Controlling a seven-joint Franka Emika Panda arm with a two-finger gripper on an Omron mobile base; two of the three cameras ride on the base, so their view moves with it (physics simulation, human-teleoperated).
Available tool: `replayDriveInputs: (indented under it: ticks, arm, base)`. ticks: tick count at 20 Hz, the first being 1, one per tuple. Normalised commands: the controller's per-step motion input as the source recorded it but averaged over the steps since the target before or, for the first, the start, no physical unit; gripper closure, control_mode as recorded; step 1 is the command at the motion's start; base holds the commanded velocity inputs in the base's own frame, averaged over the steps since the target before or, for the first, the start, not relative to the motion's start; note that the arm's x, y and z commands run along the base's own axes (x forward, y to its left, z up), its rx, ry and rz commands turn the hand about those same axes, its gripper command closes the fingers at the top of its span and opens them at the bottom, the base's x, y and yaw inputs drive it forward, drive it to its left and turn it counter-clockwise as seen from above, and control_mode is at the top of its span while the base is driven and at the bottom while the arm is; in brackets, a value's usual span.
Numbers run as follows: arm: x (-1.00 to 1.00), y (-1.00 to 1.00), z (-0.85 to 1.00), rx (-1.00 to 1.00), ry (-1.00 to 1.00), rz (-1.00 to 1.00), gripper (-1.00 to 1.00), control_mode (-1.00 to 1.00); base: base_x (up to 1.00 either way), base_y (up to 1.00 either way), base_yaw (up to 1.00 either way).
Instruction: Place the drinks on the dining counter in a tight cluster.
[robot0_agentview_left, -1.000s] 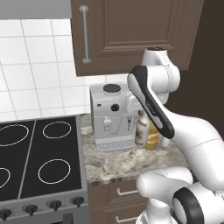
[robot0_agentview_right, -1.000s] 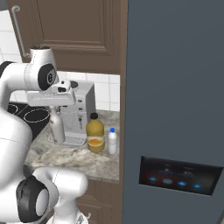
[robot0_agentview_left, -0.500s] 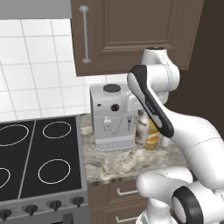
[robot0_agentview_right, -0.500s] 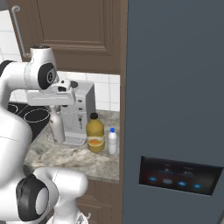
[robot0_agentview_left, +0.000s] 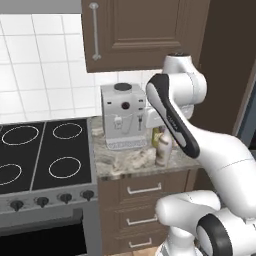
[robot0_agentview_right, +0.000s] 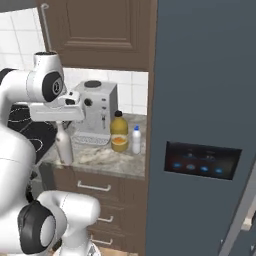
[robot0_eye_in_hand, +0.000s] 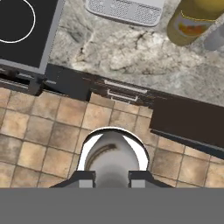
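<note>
Slim beige-white bottle (robot0_agentview_right: 63, 145): held in the hand (robot0_eye_in_hand: 112, 180), transport step in progress.
Hand is pinched on the bottle's neck; bottle is lifted off the small marbled bench (robot0_agentview_right: 107, 157), out past its front edge, over the tiled floor (robot0_eye_in_hand: 48, 140). Orange-yellow jug (robot0_agentview_right: 119, 131) and small white bottle (robot0_agentview_right: 136, 140) remain standing beside the coffee machine (robot0_agentview_right: 95, 112). Next, carriage to the dining counter is judged necessary. Compared with the earlier frame, the bottle is seen raised and drawn outward.

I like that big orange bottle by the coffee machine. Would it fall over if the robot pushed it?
Probably not easily: the orange bottle looks wide and squat, so it would likely slide. It looks full, so probably heavy. Its rounded sides may be slippery.
</note>
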Motion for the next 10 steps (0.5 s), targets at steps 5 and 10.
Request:
replayDriveInputs:
  ticks: [5,10]
  arm:
    - [0.00,0.00,0.00,0.00,0.00,0.00,1.00,1.00]
    - [0.00,0.00,0.00,0.00,0.00,0.00,1.00,1.00]
  base:
    - [-0.74,0.17,0.16]
    - [-0.07,0.70,0.77]
